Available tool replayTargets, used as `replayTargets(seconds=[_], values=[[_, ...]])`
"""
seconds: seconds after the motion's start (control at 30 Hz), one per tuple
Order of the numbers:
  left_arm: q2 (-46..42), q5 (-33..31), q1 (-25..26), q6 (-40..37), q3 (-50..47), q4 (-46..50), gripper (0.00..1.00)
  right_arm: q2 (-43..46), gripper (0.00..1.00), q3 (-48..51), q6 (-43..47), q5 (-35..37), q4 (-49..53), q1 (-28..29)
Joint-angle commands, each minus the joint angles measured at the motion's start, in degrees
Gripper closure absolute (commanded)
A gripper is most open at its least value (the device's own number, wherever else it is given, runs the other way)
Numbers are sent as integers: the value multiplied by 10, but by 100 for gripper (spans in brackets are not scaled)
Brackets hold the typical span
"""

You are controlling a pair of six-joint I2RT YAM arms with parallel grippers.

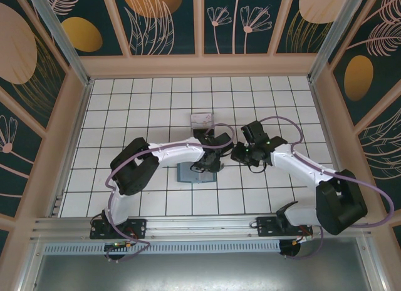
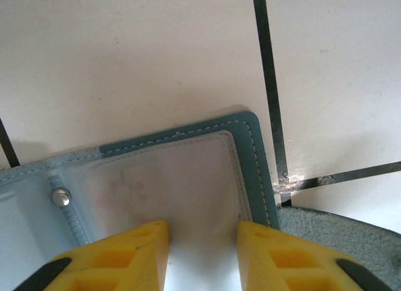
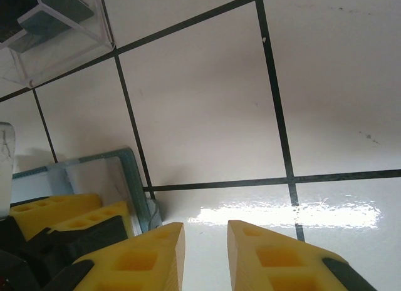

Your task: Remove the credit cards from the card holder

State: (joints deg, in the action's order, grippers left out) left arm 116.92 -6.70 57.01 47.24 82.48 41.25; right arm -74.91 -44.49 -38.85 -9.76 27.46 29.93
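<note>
Desk (image 1: 144, 103): white tiles with dark joints, walled on three sides. Card holder (image 1: 193, 173): teal bifold, lying open and flat on the desk near the middle, just in front of the left arm's wrist. In the left wrist view, the holder (image 2: 245, 154) shows a stitched teal border with a rounded corner, a clear window pocket and a metal stud (image 2: 61, 196) at the fold. A pale, faintly pinkish surface lies behind the window, and whether that is a card cannot be told. Left gripper (image 2: 202, 231): yellow fingers (image 2: 141, 253) a narrow way apart, low over the window pocket, with a pale surface in the gap. They pinch nothing yet. In the top view, this gripper (image 1: 210, 161) sits at the holder's far right corner. Right gripper (image 3: 205, 231): yellow fingers (image 3: 156, 253) slightly spread with bare glossy tile showing through the gap, nothing between them. It stands just right of the holder's corner (image 3: 130, 172), and the left fingers (image 3: 56, 211) are beside it on the pocket. In the top view, the right gripper (image 1: 240, 154) is close to the left one, apart from the holder. Box (image 1: 202, 121): clear plastic, on the desk beyond both grippers. Through the wall of the box (image 3: 94, 25) a dark flat piece (image 3: 59, 9) shows, too unclear to name.
</note>
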Motion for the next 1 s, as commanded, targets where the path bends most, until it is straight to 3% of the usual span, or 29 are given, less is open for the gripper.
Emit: replayTargets(seconds=[0.0, 0.23, 0.57, 0.97], values=[[26, -11, 2, 2, -4, 28, 72, 14, 74, 4, 12, -3, 9, -3], [-1, -12, 3, -5, 3, 15, 86, 17, 74, -3, 10, -4, 13, -3], [-80, -2, 3, -7, -22, -25, 91, -5, 74, -20, 5, -30, 0, 16], [-184, 19, -3, 6, -217, -242, 92, -88, 80, -50, -3, -94, -54, 67]])
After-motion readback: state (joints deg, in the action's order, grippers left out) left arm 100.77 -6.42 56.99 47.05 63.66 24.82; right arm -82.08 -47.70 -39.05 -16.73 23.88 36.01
